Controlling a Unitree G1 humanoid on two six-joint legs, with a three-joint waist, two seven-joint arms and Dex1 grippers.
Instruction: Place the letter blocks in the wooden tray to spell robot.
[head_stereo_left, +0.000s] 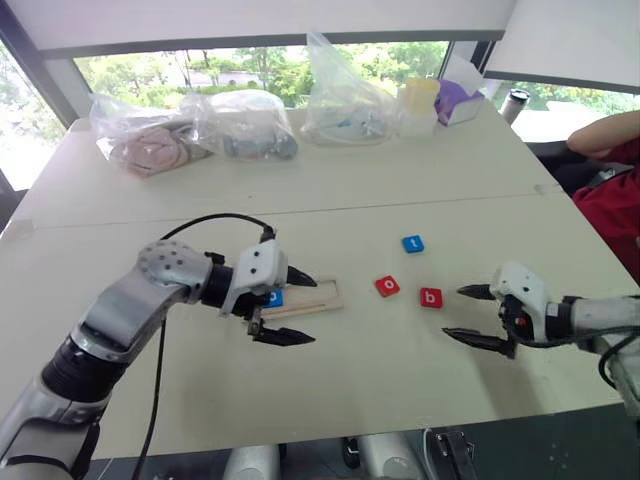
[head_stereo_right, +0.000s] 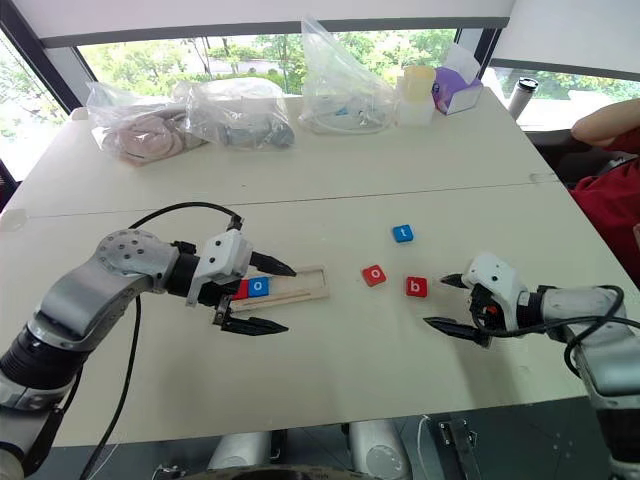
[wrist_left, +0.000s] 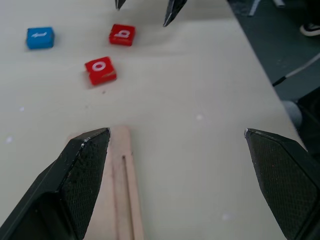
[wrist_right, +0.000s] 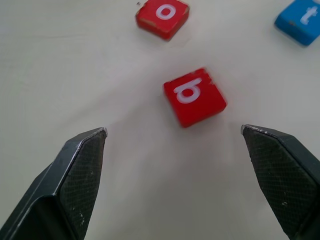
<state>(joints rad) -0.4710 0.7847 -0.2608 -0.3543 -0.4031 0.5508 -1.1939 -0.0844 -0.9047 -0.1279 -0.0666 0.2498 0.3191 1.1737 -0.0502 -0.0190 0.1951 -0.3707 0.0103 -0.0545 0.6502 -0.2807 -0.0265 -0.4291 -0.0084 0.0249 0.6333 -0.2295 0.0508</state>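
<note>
The wooden tray (head_stereo_right: 303, 285) lies left of the table's middle, with a red letter block (head_stereo_right: 241, 289) and a blue "o" block (head_stereo_right: 259, 286) at its left end. My left gripper (head_stereo_left: 313, 311) is open just over the tray, one finger (wrist_left: 85, 170) above the wood and the other nearer the table's front. Right of the tray, loose on the table, lie a red "o" (head_stereo_left: 387, 286), a red "b" (head_stereo_left: 431, 297) and, farther back, a blue "t" (head_stereo_left: 413, 243). My right gripper (head_stereo_left: 453, 312) is open and empty just right of the red "b" (wrist_right: 195, 97), pointing at it.
Several clear plastic bags (head_stereo_left: 240, 122) line the table's far side, beside a yellow cup (head_stereo_left: 420, 100), a purple box (head_stereo_left: 458, 100) and a dark tumbler (head_stereo_left: 515, 103). A person's arm and red clothing (head_stereo_left: 615, 190) are at the right edge. The table's front edge (head_stereo_left: 400, 420) is close below both grippers.
</note>
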